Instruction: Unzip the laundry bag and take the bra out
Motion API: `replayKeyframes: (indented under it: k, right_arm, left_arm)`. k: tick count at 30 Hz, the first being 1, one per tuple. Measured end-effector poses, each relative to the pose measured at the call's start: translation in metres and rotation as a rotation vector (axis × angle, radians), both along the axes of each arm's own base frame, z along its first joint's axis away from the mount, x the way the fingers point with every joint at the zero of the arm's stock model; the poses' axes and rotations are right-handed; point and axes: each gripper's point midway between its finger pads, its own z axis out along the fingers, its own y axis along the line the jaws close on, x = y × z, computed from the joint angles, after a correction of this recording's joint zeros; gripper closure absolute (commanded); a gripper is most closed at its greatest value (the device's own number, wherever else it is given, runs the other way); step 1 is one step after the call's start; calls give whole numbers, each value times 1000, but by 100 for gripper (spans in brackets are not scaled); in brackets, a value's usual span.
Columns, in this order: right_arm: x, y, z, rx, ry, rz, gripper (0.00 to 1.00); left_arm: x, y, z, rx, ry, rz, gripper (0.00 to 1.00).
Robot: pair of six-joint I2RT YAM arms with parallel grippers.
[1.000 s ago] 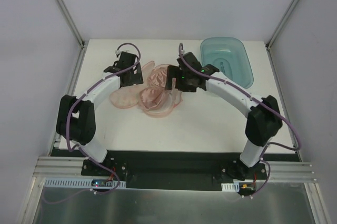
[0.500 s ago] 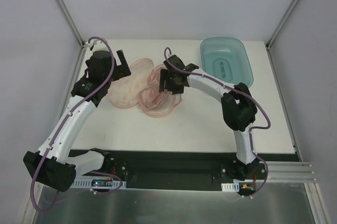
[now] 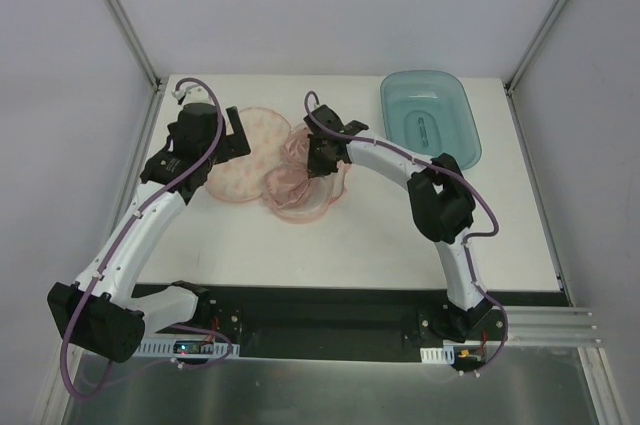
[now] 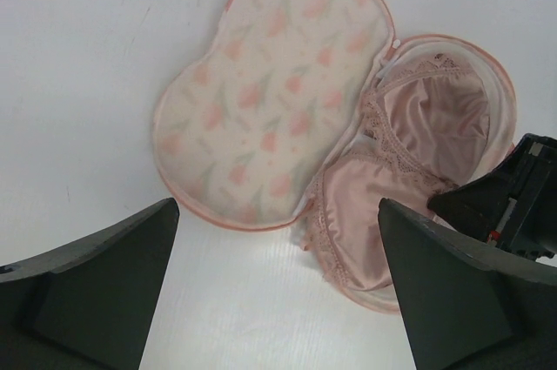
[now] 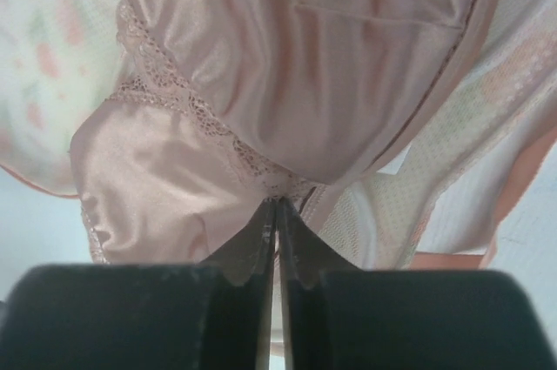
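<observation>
White walls closed in our white desk [image 3: 400,235], and a teal basin [image 3: 432,115] sat at its far right corner. Our laundry bag [image 4: 270,100] lay toward the far side, unzipped and flat open like a book, with its flowery half flopped to the left. Our bra [image 4: 418,135] sat in the other half, on the right, shiny pink cups facing up, not yet out. The two cups lay in a row, one nearer us and one farther, joined by a bit of lace in the middle. Our right pincer [image 5: 277,206] was right at that lace join. Its two fingers were pressed almost together, so we thought it was pinching the bra there. Our left pincer [image 4: 277,209] was spread wide, held nothing, and hung above the flowery half, apart from the bra. So the right arm was the nearer one. We judged the next move should be a pull up and away from the bag, so both cups could hang from the join and slip out.
</observation>
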Motion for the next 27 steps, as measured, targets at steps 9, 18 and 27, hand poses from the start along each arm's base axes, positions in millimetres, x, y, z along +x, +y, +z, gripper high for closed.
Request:
replayKeyframes:
  k: [9, 18, 27]
  right_arm:
    - [1, -2, 8, 1, -20, 5, 99]
    - [-1, -29, 125, 61, -265, 3, 99]
    - [-3, -71, 207, 45, -472, 0, 99]
  left_arm:
    - [-1, -3, -2, -10, 7, -16, 1]
    - [-2, -3, -6, -9, 16, -17, 1]
    - [-1, -4, -8, -9, 22, -20, 1]
